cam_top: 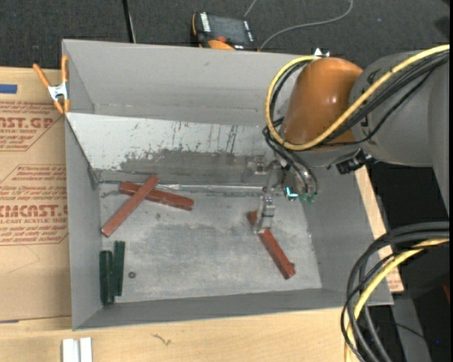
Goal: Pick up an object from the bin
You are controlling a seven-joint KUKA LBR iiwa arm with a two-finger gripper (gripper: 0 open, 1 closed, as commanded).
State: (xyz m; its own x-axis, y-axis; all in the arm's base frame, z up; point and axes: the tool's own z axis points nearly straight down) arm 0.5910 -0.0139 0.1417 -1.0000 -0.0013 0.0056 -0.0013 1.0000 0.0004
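Note:
My gripper [266,216] reaches down into the right part of the bin, its fingertips at the upper end of a reddish-brown flat stick [275,252] that lies slanted on the floor toward the front right. A small reddish bit shows right beside the fingertips. Whether the stick's end sits between the fingers or just under them I cannot tell.
Two more reddish-brown sticks [145,196] lie crossed at the left of the bin. A pair of dark green sticks [111,271] lies near the front left corner. The arm with its orange cover and yellow cables hangs over the bin's right side.

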